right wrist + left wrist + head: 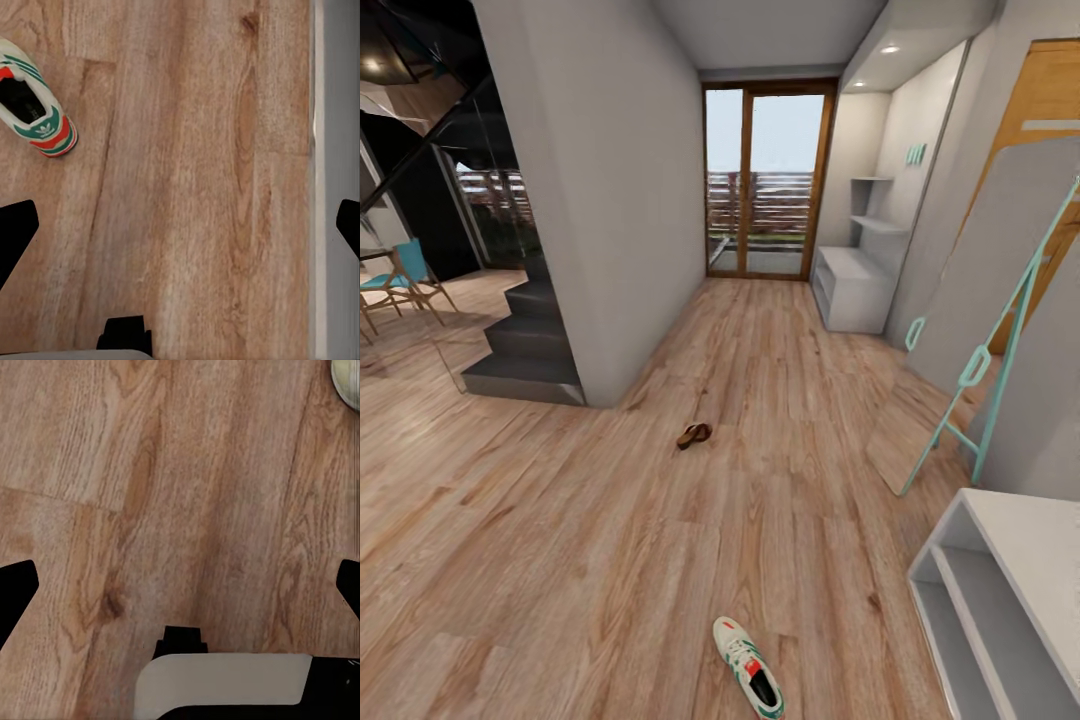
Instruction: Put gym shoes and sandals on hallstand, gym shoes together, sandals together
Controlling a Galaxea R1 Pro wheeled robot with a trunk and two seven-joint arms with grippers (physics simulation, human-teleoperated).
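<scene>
- Down on the corridor floor [610, 560], one gym shoe [748, 666] lies on its sole close in front of the robot, toe pointing away down the hall, well short of the hallstand [1020, 560] at the right edge of the head view.
- Farther along the planks sits a single brown sandal [694, 435], well apart from the shoe; I can't make out a second sandal or a second gym shoe from here.
- From the right wrist camera the gym shoe [34, 101] shows heel-end, off to one side of the right pincer [180, 225], with the pale edge of the hallstand [337, 187] on the opposite side.
- Risk, as I judge it: the shoe is not between the fingers, so closing now would catch only air or scrape the floor; the arm needs lining up over the shoe first.
- Another risk: a second grey unit [852, 290] stands farther down the corridor, so the footwear could end up split between the two, or dropped short onto the floor.
- Right pincer: both dark fingertips sit at the frame's far sides, spread wide, holding nothing.
- Left pincer [180, 585]: likewise spread wide over bare planks, touching nothing; a pale round object [349, 382] pokes in at one corner, and I can't tell what it is.
</scene>
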